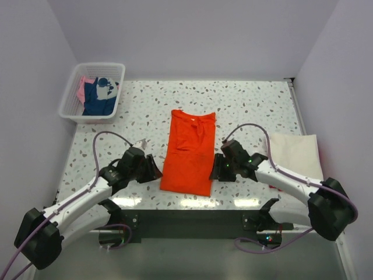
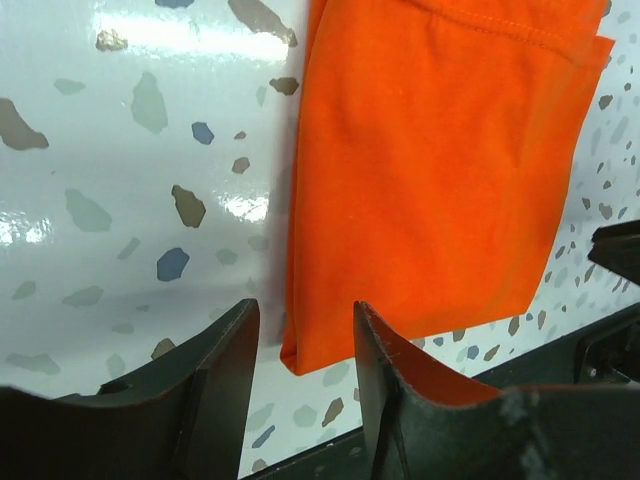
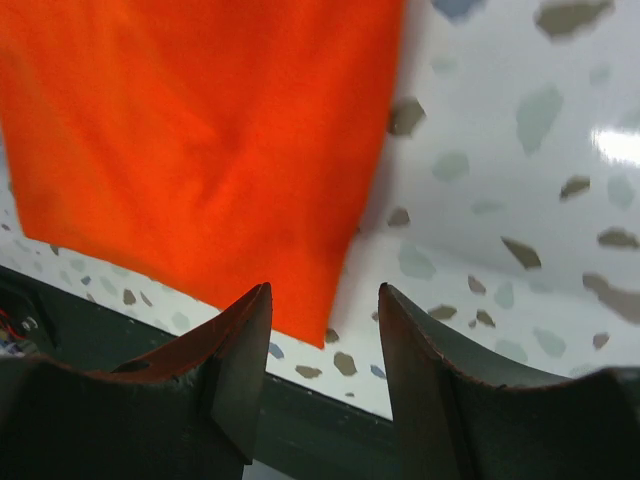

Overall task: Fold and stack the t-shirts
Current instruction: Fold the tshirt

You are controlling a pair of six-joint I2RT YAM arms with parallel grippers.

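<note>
You have a big white table with coloured specks (image 1: pixel 245 105) in front of you. The bright orange cloth t-shirt (image 1: pixel 189 153) lies flat on it, in the middle and close to the near edge. Its sides are folded in, so it is one long strip running from the near edge toward the far edge. I think it lies there so both arms can reach it, one from each side.

The white plastic mesh basket (image 1: pixel 70 99) sits at the far left corner, well apart from the orange shirt. A navy blue t-shirt (image 1: pixel 96 100) and a pink t-shirt (image 1: pixel 83 88) are bunched up inside it, waiting their turn. A folded cream-white t-shirt (image 1: pixel 294 153) lies by the right edge. That looks like the spot for the stack.

Your left gripper (image 1: pixel 152 170) is low, just beside the shirt's left side. Your right gripper (image 1: pixel 217 168) is just beside its right side. I think they are there to take the two near corners and fold the strip away from you.

The left fingers (image 2: pixel 225 340) are spread apart with nothing pinched, and the shirt's near left corner shows in the gap. The right fingers (image 3: pixel 245 320) are spread apart too, holding nothing, with the near right corner in their gap. I cannot tell if any finger touches the cloth.
</note>
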